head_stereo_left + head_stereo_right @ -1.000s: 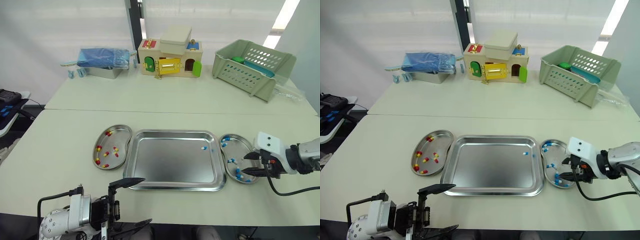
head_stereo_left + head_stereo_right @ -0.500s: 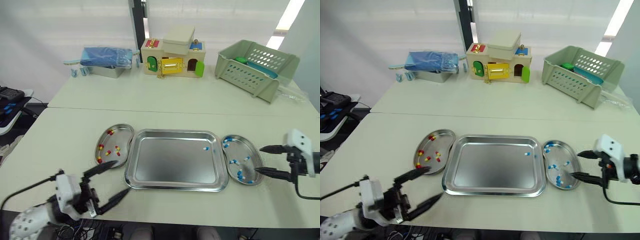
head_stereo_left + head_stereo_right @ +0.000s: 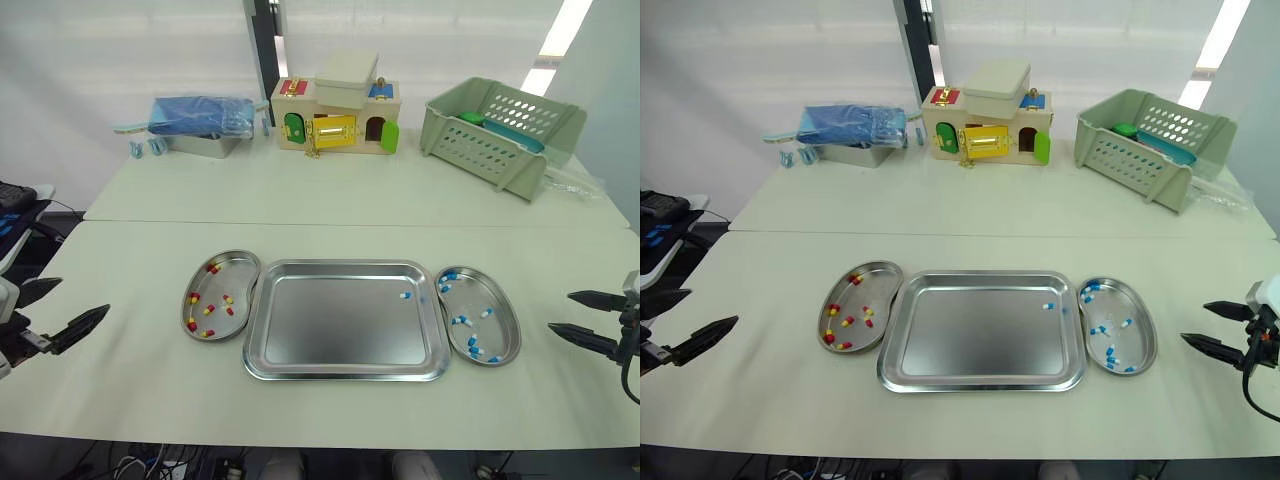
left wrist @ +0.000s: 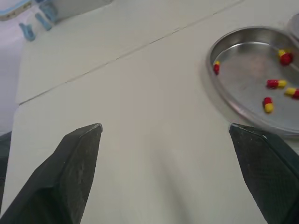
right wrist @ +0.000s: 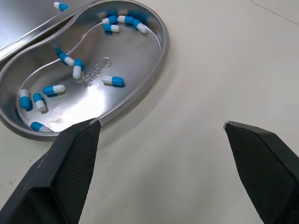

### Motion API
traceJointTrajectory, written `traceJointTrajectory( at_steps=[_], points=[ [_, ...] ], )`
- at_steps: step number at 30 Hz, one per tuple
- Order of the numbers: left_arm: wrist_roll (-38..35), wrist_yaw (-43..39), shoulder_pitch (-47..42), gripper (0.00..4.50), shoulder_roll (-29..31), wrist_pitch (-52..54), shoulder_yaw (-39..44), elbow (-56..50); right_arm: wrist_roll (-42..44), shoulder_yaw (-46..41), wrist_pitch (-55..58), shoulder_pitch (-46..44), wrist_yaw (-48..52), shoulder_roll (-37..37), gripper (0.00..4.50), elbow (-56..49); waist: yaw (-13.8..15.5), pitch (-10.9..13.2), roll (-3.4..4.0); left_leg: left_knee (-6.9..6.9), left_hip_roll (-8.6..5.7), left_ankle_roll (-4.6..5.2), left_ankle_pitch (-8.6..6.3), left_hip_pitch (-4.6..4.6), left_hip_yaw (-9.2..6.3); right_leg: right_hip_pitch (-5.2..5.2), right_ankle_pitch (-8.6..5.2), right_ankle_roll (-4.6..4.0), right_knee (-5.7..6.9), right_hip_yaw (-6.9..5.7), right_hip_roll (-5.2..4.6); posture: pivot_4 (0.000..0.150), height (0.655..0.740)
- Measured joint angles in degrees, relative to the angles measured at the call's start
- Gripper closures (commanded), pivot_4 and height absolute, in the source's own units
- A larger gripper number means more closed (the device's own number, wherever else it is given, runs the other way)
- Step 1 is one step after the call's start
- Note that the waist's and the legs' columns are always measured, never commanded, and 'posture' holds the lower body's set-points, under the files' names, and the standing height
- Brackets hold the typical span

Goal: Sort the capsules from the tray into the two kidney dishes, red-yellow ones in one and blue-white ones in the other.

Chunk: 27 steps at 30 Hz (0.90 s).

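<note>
The steel tray (image 3: pixel 320 335) lies mid-table with one blue-white capsule (image 3: pixel 406 295) near its far right corner. The left kidney dish (image 3: pixel 238 275) holds several red-yellow capsules (image 3: pixel 208 310). In the right kidney dish (image 3: pixel 503 338) lie several blue-white capsules (image 3: pixel 463 321). My left gripper (image 3: pixel 84 295) is open and empty at the table's left edge, well left of the red-yellow dish (image 4: pixel 247 60). My right gripper (image 3: pixel 558 311) is open and empty just right of the blue-white dish (image 5: pixel 135 51), apart from it.
Along the far side of the table stand a blue bag on a tin (image 3: pixel 200 115), a toy house (image 3: pixel 335 115) and a green basket (image 3: pixel 500 125). A seam (image 3: pixel 350 222) crosses the tabletop behind the dishes.
Both arms have drawn outward. The left gripper went from the tray's front edge to the table's left side. The right gripper left the blue-white dish and moved right. Both stayed open.
</note>
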Motion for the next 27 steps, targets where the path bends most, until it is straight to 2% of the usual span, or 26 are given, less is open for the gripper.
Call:
traceJointTrajectory(
  at_steps=[4,15,19,22,27],
  points=[
    [2.48,-2.26,-4.45,0.00,1.25,-2.30,-1.57,5.86,-0.01,0.07,-0.48,-0.60,-0.17,0.03,0.06,0.30,-0.15,0.00,0.00,0.00,0.00,0.00,0.00,-0.01,-0.01,0.00,0.00,0.00,0.00,0.00,0.00,0.150,0.7400],
    [4.95,-5.04,-9.40,0.00,1.09,-5.36,-4.46,11.59,-1.04,0.47,-1.09,-0.97,0.10,-0.12,0.06,0.83,-0.25,0.01,0.01,0.00,0.01,0.00,0.00,-0.01,0.00,-0.03,0.00,0.00,0.04,0.01,0.00,0.150,0.7400],
    [4.85,-7.04,-9.24,0.00,-1.21,-7.65,-4.55,11.75,-1.21,0.71,-1.49,-0.84,1.33,-1.58,0.06,0.96,-0.25,0.03,0.08,0.01,0.01,0.00,0.00,0.00,0.03,-0.03,0.00,0.00,0.06,0.03,-0.01,0.150,0.7400],
    [3.74,-8.84,-7.46,0.00,-5.37,-9.37,-4.71,7.97,-1.12,1.79,-0.83,-1.30,3.44,-3.91,0.06,-0.98,-0.34,0.04,0.08,0.03,0.04,-0.01,0.00,0.00,0.03,-0.03,0.00,0.00,0.06,0.03,-0.01,0.150,0.7400],
    [-0.15,-12.16,1.16,0.00,-11.28,-8.52,-6.87,-7.98,0.87,6.84,4.19,-7.31,7.73,-7.76,0.06,-9.20,-0.59,0.04,0.09,0.06,0.04,-0.01,0.00,-0.01,0.05,-0.02,0.01,0.00,0.08,0.07,-0.02,0.150,0.7400]
  ],
)
